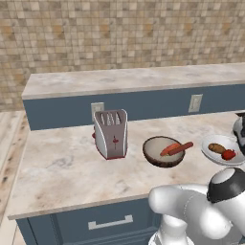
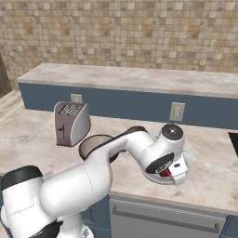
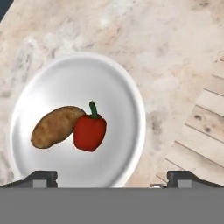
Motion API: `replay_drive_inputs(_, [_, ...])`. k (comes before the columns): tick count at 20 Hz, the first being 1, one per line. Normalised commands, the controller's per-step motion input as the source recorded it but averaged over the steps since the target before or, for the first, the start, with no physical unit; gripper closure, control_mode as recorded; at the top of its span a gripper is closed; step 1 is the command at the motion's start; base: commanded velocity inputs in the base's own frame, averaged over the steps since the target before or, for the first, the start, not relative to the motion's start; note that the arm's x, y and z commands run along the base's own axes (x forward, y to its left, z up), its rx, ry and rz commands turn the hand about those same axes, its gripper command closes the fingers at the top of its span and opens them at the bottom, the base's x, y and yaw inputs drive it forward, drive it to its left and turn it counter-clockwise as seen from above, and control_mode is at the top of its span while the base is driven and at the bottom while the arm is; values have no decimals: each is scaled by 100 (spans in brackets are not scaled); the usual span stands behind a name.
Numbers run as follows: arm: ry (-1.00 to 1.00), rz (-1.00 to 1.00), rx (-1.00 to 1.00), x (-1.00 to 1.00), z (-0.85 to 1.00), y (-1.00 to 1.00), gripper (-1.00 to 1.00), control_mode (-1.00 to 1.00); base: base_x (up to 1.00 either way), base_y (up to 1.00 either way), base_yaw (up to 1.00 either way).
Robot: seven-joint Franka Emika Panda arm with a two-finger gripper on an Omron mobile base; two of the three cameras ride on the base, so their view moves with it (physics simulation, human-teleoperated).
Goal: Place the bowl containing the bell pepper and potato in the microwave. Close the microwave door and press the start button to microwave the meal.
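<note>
The wide white bowl (image 3: 131, 87) sits on the marble counter near its front edge, holding the tan potato (image 3: 56, 127) and the red bell pepper (image 3: 89, 131) side by side and touching. In the left base view the bowl (image 1: 213, 155) is at the far right, with the potato (image 1: 217, 148) and the pepper (image 1: 228, 154) in it. My gripper (image 3: 114, 179) hovers directly above the bowl, pointing down. It is open, with the fingertips (image 3: 41, 178) spread wide and nothing between them. In the right base view my arm hides most of the bowl (image 2: 152, 179). The microwave and its door are out of view.
A brown bowl (image 1: 164, 151) with an orange carrot stands just left of the white bowl. A silver toaster (image 1: 111, 133) is further left. Behind runs a raised blue-fronted ledge (image 1: 143, 107) with wall sockets. The wooden floor (image 3: 201, 131) shows past the counter's front edge.
</note>
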Motion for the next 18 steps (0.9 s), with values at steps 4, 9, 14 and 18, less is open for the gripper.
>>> replay_drive_inputs(4, [-11, 0, 26, 0, -25, -21, -100, -100, 0, 0, 0])
replay_drive_inputs(9, [-2, 0, 17, 0, -25, -5, -100, -100, 0, 0, 0])
replay_drive_inputs(14, [0, 0, 14, 0, -31, 0, -100, -100, 0, 0, 0])
replay_drive_inputs(18, [0, 0, 9, 1, -40, 0, -100, -100, 0, 0, 0])
